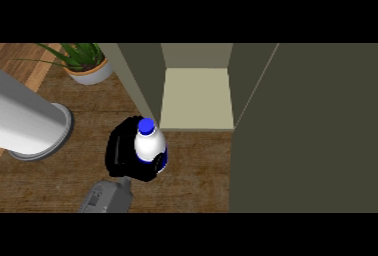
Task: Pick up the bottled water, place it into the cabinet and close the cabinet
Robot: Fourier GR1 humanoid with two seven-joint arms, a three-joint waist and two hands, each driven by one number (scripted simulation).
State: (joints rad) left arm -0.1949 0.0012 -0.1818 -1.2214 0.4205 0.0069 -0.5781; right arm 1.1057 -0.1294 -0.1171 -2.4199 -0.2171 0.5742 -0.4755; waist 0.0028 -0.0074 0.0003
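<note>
The bottled water point(150, 141) is white with a blue cap and a blue band, and it stands upright over the wooden counter point(192, 175). My left hand point(120, 150) is shut on it, curled round its left side and lower part. The bottle is just in front of the open cabinet's pale shelf point(196, 100), near its front left corner. The cabinet door point(310, 130), a large dark olive panel, stands open and fills the right of the view. My right hand does not show.
A big grey cylinder with a flared base point(29, 125) lies at the left edge. A potted green plant point(87, 67) stands at the back left. The cabinet's dark side wall point(140, 75) rises just behind the bottle.
</note>
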